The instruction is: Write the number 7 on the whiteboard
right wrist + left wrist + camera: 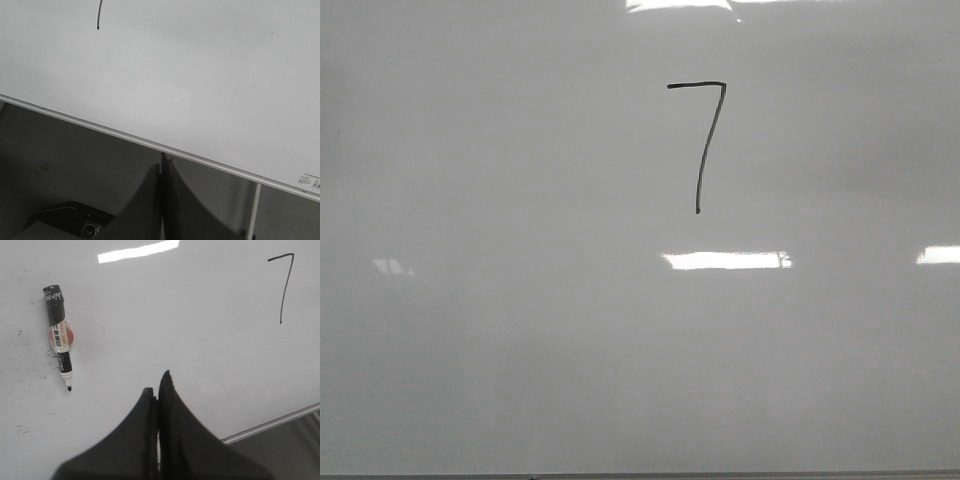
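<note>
The number 7 [705,140] stands drawn in thin black line on the whiteboard [520,330] — a short top bar and a long, slightly curved stem, above a bright glare patch [725,260]. An uncapped marker [59,335] lies flat on the whiteboard, well apart from the 7, tip bare. The left hand [159,385] is closed and empty over the board. The right hand [162,167] — also closed, empty — sits beyond the whiteboard's framed edge.
</note>
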